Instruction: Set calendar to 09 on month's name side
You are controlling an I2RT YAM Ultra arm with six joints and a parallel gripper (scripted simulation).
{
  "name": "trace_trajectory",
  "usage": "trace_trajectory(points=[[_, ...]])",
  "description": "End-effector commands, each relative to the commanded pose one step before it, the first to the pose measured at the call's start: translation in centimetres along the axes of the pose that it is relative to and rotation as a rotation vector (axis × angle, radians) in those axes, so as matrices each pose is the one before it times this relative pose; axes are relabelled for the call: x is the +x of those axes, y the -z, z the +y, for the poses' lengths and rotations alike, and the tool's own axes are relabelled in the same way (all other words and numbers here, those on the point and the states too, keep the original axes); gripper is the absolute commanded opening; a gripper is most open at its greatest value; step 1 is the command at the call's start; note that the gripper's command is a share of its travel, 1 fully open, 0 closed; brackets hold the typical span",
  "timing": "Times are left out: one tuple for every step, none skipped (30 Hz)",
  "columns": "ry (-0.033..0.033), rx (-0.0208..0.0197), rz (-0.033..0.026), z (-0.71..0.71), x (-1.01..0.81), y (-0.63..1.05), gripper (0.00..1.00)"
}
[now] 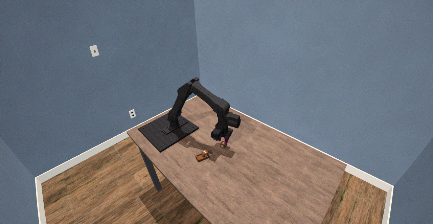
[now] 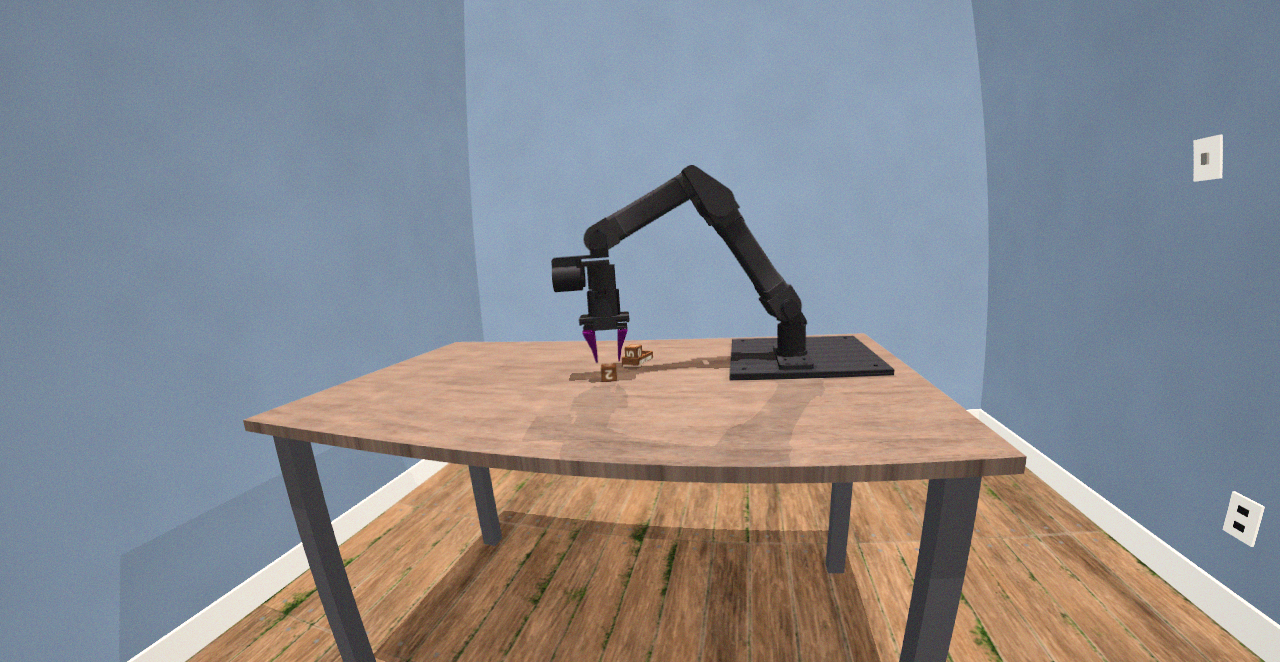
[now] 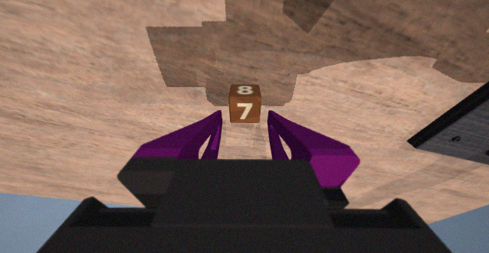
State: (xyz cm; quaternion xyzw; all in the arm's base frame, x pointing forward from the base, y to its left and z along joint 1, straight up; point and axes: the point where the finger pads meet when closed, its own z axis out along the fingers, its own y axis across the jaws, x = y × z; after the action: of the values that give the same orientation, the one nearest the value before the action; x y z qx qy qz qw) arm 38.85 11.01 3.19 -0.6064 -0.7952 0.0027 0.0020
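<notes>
Gripper (image 1: pixel 224 141) (image 2: pixel 607 361) (image 3: pixel 244 115) fingers stand apart with nothing between them, pointing down above the loose cube (image 1: pixel 223 144) (image 2: pixel 608 372) (image 3: pixel 244 104), with open room on both sides of it in the wrist view. That cube stands flat on the table (image 1: pixel 272 174) (image 2: pixel 447 407) (image 3: pixel 95 66), outside the tray (image 1: pixel 199 157) (image 2: pixel 646 356), away from the table's edges. Its faces show 7 and 8 to the wrist view. The fingers are purple, tapered and pierced by slots; the arm (image 1: pixel 208 96) (image 2: pixel 648 208) is black and angular. Both cubes are brown with pale digits, the small tray is reddish brown and low-walled, and the table is streaked wood. Near the loose cube, the other cube (image 1: pixel 205 153) (image 2: pixel 632 353) sits at one end of the tray, leaving the other end open. The dark, flat base plate (image 1: pixel 160 148) (image 2: pixel 881 370) (image 3: pixel 454 128), with sharp corners, lies well apart from the loose cube.
</notes>
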Motion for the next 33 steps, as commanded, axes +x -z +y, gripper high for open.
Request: trace_trajectory(points=[[-0.00006, -0.01366, -0.0007, 0.215, 0.021, 0.431, 0.47], [0.0, 0.0, 0.0, 0.0, 0.0, 0.0, 0.47], [0.0, 0.0, 0.0, 0.0, 0.0, 0.0, 0.47], [0.0, 0.0, 0.0, 0.0, 0.0, 0.0, 0.47], [0.0, 0.0, 0.0, 0.0, 0.0, 0.0, 0.47], [0.0, 0.0, 0.0, 0.0, 0.0, 0.0, 0.47], [0.0, 0.0, 0.0, 0.0, 0.0, 0.0, 0.47], [0.0, 0.0, 0.0, 0.0, 0.0, 0.0, 0.47], [0.0, 0.0, 0.0, 0.0, 0.0, 0.0, 0.47], [0.0, 0.0, 0.0, 0.0, 0.0, 0.0, 0.47], [0.0, 0.0, 0.0, 0.0, 0.0, 0.004, 0.47], [0.0, 0.0, 0.0, 0.0, 0.0, 0.0, 0.47], [0.0, 0.0, 0.0, 0.0, 0.0, 0.0, 0.47], [0.0, 0.0, 0.0, 0.0, 0.0, 0.024, 0.47], [0.0, 0.0, 0.0, 0.0, 0.0, 0.059, 0.47], [0.0, 0.0, 0.0, 0.001, 0.0, 0.104, 0.47], [0.0, 0.0, 0.0, 0.0, 0.0, 0.155, 0.47], [0.0, 0.0, 0.0, 0.0, 0.0, 0.206, 0.47], [0.0, 0.0, 0.0, 0.001, 0.0, 0.253, 0.47], [0.0, 0.0, 0.0, 0.001, 0.0, 0.294, 0.47], [0.0, 0.0, 0.0, 0.0, 0.0, 0.327, 0.47], [0.0, 0.0, 0.0, 0.001, 0.0, 0.348, 0.47], [0.0, 0.0, 0.0, 0.001, 0.0, 0.36, 0.47], [0.0, 0.0, 0.0, 0.001, 0.0, 0.362, 0.47], [0.0, 0.0, 0.0, 0.0, 0.0, 0.355, 0.47], [0.0, 0.0, 0.0, 0.0, 0.0, 0.336, 0.47], [0.0, 0.0, 0.0, 0.001, 0.0, 0.31, 0.47], [0.0, 0.0, 0.0, 0.0, 0.0, 0.28, 0.47], [0.0, 0.0, 0.0, 0.0, 0.0, 0.0, 0.47], [0.0, 0.0, 0.0, 0.0, 0.0, 0.0, 0.47], [0.0, 0.0, 0.0, 0.001, 0.0, 0.241, 0.47], [0.0, 0.0, 0.0, 0.0, 0.0, 0.203, 0.47], [0.0, 0.0, 0.0, 0.001, 0.0, 0.158, 0.47]])
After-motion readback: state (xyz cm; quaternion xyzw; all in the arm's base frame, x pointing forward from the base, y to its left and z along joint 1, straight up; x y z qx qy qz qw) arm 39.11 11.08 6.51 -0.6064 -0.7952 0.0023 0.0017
